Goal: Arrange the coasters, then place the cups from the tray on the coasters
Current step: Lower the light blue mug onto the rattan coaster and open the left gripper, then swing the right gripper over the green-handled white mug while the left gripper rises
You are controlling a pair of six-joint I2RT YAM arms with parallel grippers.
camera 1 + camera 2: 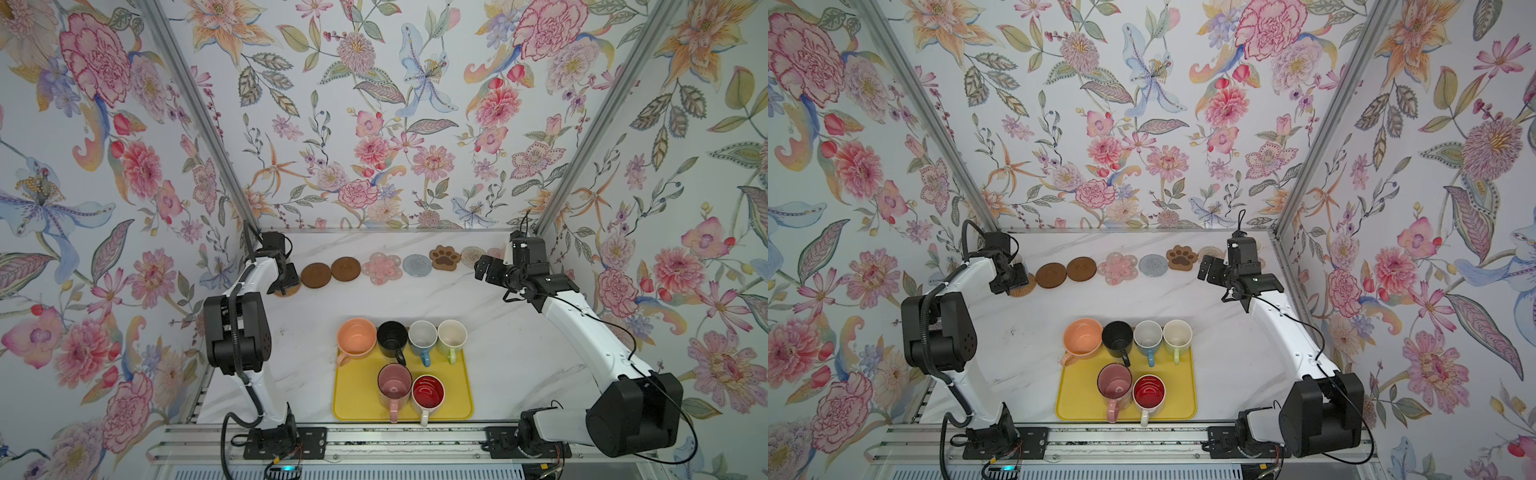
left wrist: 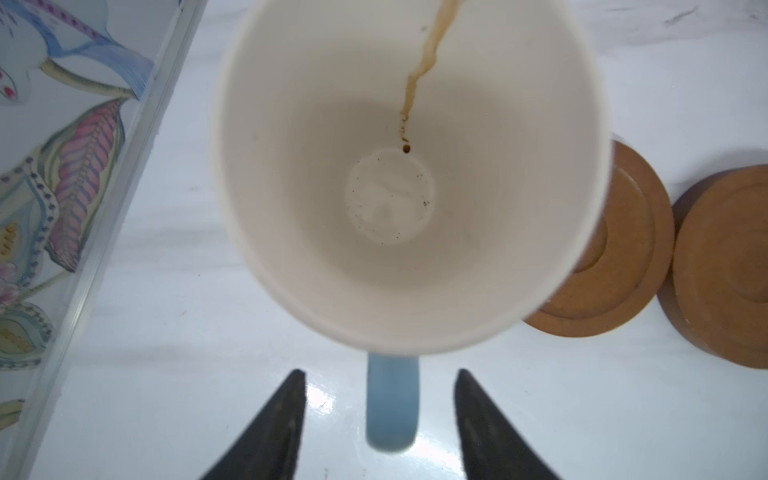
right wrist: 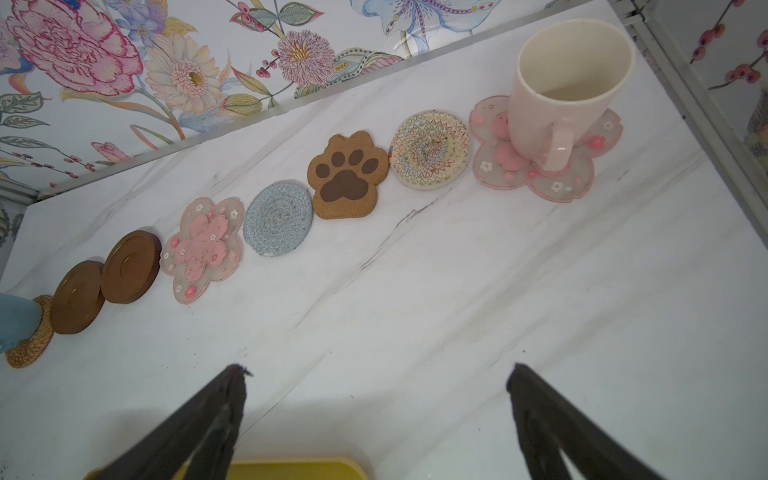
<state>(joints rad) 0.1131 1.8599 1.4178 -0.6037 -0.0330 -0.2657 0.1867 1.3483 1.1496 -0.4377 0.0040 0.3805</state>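
Left gripper (image 2: 380, 376) jaws spread astride blue-handled mug (image 2: 415, 249) handle, mug on rattan coaster (image 3: 25, 349); right gripper (image 3: 376, 370) spread, empty.

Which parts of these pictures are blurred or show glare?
In the left wrist view the white mug has a soft rim, and light glares off the table beside its blue handle. In the right wrist view the paw coaster is sharp, while the right pincer, near the lens, is slightly blurred.

Six cups (image 1: 1117, 338) on the yellow tray (image 1: 1179, 395), coasters (image 1: 1081, 269) in a row beyond.
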